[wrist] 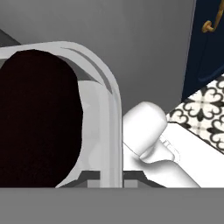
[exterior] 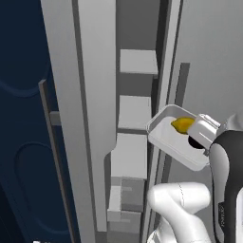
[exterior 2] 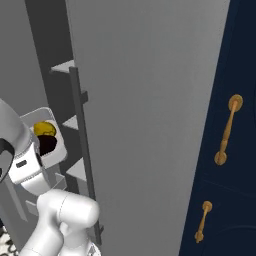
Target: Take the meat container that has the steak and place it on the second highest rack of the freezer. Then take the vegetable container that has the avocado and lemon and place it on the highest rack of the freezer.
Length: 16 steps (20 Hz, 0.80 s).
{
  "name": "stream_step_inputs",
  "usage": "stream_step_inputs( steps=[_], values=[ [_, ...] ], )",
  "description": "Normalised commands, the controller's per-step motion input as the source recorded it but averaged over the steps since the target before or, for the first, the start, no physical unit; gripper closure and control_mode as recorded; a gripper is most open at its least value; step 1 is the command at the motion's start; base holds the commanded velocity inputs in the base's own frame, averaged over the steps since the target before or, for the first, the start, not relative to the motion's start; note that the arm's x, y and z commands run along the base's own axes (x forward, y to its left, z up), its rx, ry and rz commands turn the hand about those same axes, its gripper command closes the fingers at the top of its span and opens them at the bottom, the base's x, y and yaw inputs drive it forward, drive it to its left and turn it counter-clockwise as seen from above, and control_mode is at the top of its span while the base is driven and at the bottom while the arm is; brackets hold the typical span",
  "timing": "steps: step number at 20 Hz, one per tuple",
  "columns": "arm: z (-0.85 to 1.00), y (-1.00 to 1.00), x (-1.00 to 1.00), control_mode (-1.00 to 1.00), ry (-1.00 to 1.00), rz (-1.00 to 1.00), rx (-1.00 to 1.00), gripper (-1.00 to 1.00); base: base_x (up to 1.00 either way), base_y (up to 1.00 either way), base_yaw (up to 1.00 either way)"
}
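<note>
**— Which step are you on?**

The second one, as I judge it. I'm carrying the vegetable container (exterior: 172, 137), the white tray with the lemon (exterior: 182, 125) and the avocado (wrist: 37, 118) in it, and it hangs in the air just outside the freezer (exterior: 95, 95), to the right of the open shelf column. My claw (exterior: 201, 137) meets the tray at its near rim, next to the avocado. The fingers themselves are hidden, so I can't tell for certain how they stand, though the tray is off every surface and nothing else bears it.

**— And where does it have to go?**

Onto the highest rack (exterior: 137, 61). Measured against that board, the tray sits lower and to the right, roughly level with the second highest rack (exterior: 135, 112). So the next move calls for a lift, then a push leftward and inward through the narrow gap between the doors, with the tray kept level enough that the fruit doesn't roll.

**— How is the tray lying?**

Its long axis runs from my hand toward the shelves, the far corner pointing at the opening. It is tilted in the left base view, the lemon end higher and farther from me, the avocado end nearest my wrist.

**— Any steak in sight?**

I can't make out the meat container on the rack from here.
</note>
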Motion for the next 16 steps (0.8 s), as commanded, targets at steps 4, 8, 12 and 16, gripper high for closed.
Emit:
stream_step_inputs(
  steps=[4,8,12,16],
  values=[
    [0.00,0.00,0.00,1.00,0.00,0.00,0.00,1.00,0.33,0.04,0.00],
    [0.00,0.00,0.00,1.00,0.00,0.00,0.00,1.00,0.08,0.32,-0.13],
    [0.32,0.00,-0.23,-1.00,-0.03,-0.28,0.11,1.00,0.00,0.00,0.00],
    [0.76,0.00,-0.44,-1.00,-0.07,-0.27,0.26,1.00,0.00,0.00,0.00]
  ],
)
